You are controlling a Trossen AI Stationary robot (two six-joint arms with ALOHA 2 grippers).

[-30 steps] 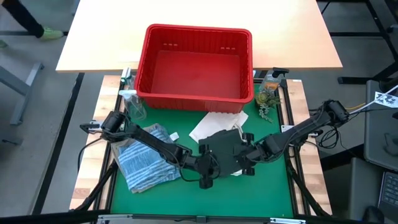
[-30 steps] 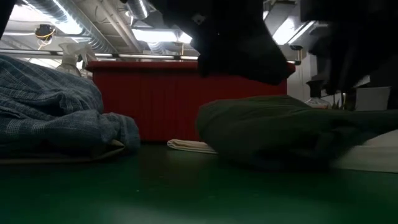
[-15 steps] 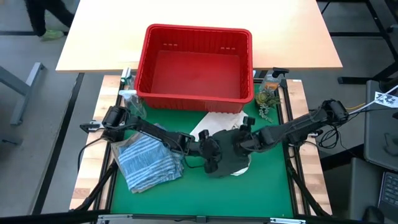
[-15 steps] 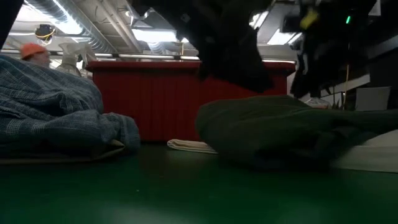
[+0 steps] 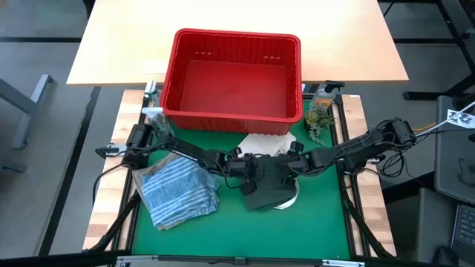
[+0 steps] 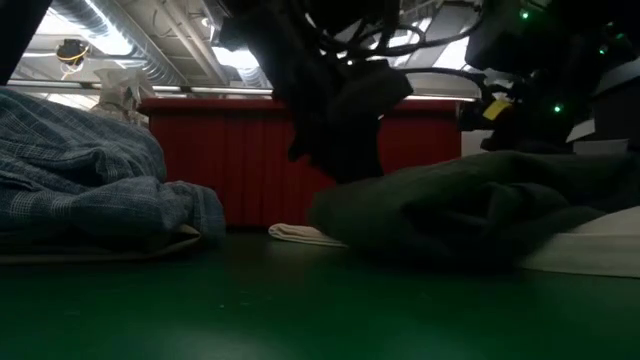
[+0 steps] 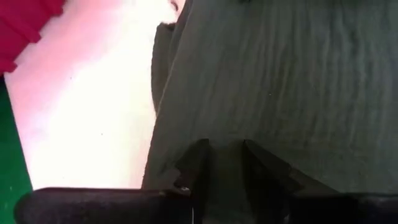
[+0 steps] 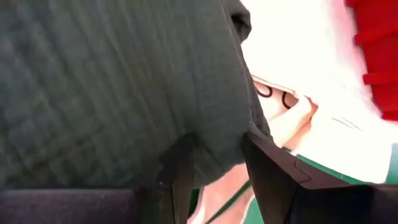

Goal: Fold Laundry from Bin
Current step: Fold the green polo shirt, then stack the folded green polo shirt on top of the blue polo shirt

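The dark green garment (image 5: 267,185) lies bunched at the middle of the green mat (image 5: 319,222), partly over a flat white cloth (image 5: 260,143). My left gripper (image 5: 249,169) and my right gripper (image 5: 291,163) stand side by side over the garment's far part, each shut on it. A folded blue-white striped shirt (image 5: 177,191) rests on the mat at the left. The red bin (image 5: 231,35) stands at the far edge. In the low view the garment (image 6: 480,215) is a dark mound in front of the bin (image 6: 240,160). My left gripper pinches a fold of the dark green garment (image 7: 225,134) between its two fingers, slanting down from the table's left. The cloth runs on past the fingertips and lies over the garment's lower part. My right gripper pinches the garment's edge (image 8: 214,124) between its two fingers, slanting down from the table's right. The cloth spreads beyond the fingertips, above the white cloth (image 8: 298,56).
A spray bottle (image 5: 154,122) stands left of the bin, and a bottle with a small plant (image 5: 319,113) stands to its right. A light wooden table (image 5: 126,44) lies under and behind the bin. The mat's near strip is bare green.
Both grippers have gone toward the far edge and downward, keeping their hold on the dark green garment. The held near part has been carried over and laid onto the rest, so the garment is now folded over itself, closer to the bin.
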